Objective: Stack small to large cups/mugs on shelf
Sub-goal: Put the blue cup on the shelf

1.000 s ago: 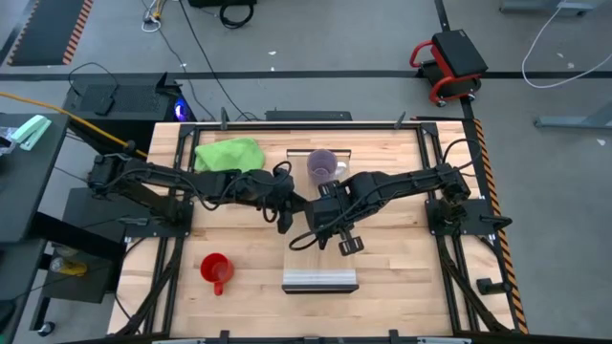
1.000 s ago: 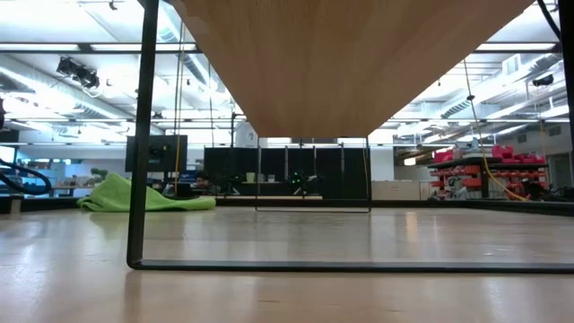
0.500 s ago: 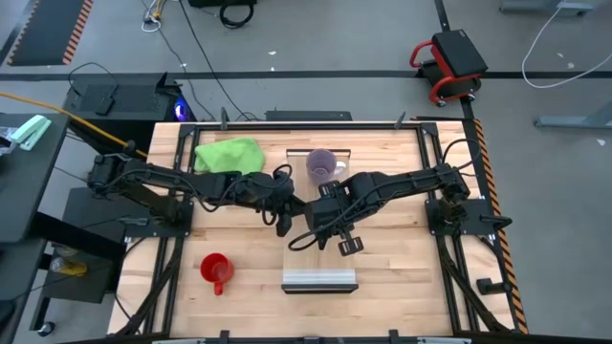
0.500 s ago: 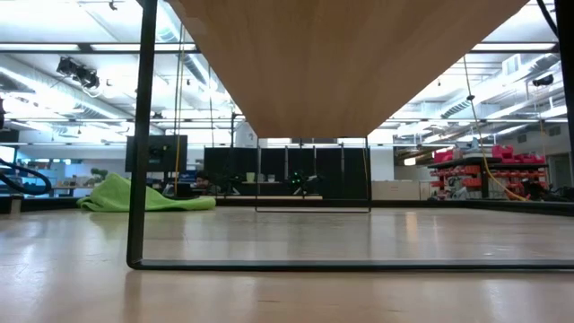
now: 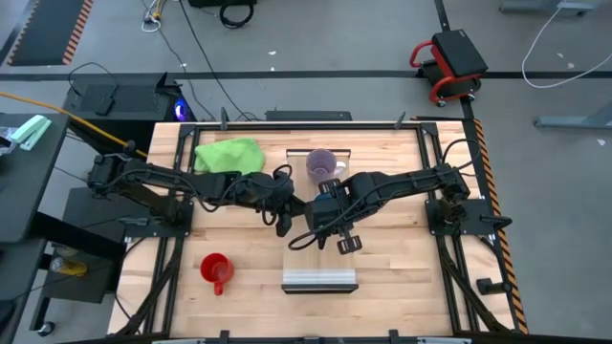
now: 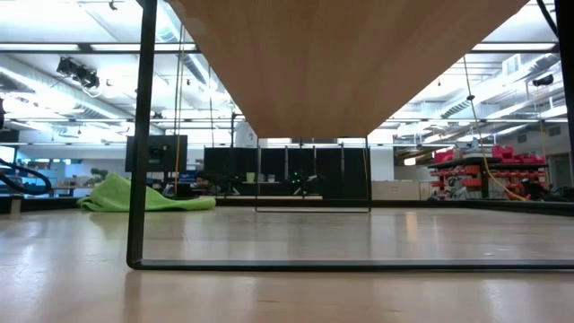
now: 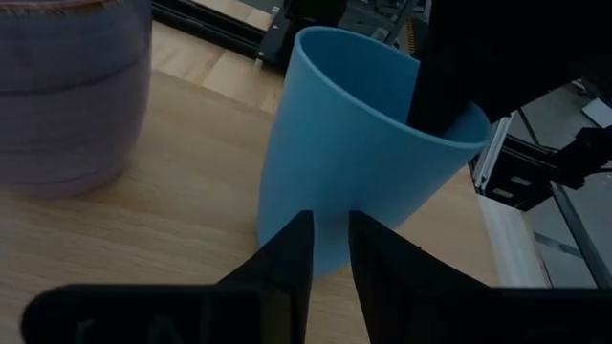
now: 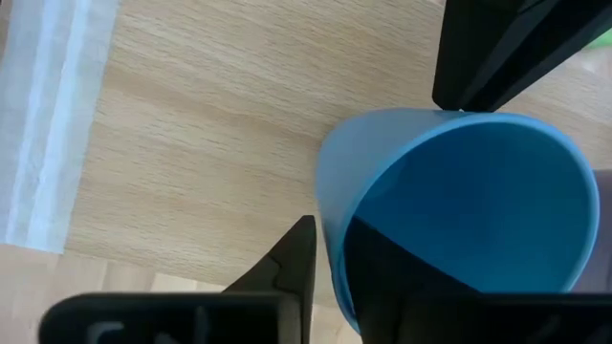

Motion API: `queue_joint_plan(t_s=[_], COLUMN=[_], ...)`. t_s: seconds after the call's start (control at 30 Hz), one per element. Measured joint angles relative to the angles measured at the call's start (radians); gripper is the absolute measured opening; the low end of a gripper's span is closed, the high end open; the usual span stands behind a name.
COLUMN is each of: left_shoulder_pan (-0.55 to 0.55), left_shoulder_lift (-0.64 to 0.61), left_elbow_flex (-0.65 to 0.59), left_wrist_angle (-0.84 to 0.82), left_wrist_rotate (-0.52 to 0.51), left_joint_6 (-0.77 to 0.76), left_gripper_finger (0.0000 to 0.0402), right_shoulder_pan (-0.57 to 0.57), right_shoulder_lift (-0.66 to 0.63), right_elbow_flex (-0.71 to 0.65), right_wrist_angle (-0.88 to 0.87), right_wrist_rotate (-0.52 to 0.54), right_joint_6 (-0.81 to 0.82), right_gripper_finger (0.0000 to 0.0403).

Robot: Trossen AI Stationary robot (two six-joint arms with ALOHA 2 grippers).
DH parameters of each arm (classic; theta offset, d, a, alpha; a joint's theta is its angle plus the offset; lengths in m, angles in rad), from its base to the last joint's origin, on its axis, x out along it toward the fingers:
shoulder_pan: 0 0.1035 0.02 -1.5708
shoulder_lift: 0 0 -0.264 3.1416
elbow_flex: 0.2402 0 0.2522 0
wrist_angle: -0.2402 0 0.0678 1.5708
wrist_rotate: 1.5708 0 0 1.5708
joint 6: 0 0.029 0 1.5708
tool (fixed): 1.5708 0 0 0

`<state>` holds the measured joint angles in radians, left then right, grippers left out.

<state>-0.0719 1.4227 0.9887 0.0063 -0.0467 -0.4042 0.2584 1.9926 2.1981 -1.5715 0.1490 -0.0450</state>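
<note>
The blue cup stands tilted over the middle of the light-wood shelf; in the high view the grippers hide it. My right gripper is opening around its wall. My left gripper, fingers almost together and empty, points at the cup's lower wall from the table's left; it shows in the high view too. The purple mug stands upright on the shelf's far end. The red mug stands on the tabletop at the near left. My right gripper has loosened around the blue cup's rim wall, one finger inside the cup and one finger outside. The inner finger also shows in the left wrist view, coming in from above. The cup sits tilted; whether its base rests on the shelf I cannot tell. My left gripper stands close to the cup's lower wall; whether it touches I cannot tell.
A green cloth lies at the table's far left, also in the low view. The shelf's grey metal strip is at its near end. The low view looks under the raised shelf, past its black frame leg.
</note>
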Motion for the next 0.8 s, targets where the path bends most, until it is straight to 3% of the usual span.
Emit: queue_joint_plan(t_s=[0.37,0.7,0.8], left_shoulder_pan=[0.001,0.002,0.002], left_shoulder_lift=[0.0,0.0,0.0], left_elbow_flex=[0.0,0.0,0.0], left_wrist_angle=[-0.002,-0.005,-0.005], left_wrist_rotate=[0.0,0.0,0.0], left_joint_6=[0.008,0.008,0.008], left_gripper_finger=[0.0082,0.0082,0.0081], right_shoulder_pan=[0.0,0.011,0.025], right_shoulder_lift=[-0.031,-0.175,-0.228], right_elbow_flex=[0.002,0.003,0.003], right_wrist_angle=[0.001,0.076,0.111], right_wrist_rotate=[0.033,0.053,0.07], right_joint_6=[0.03,0.125,0.222], right_gripper_finger=[0.0094,0.0096,0.0092])
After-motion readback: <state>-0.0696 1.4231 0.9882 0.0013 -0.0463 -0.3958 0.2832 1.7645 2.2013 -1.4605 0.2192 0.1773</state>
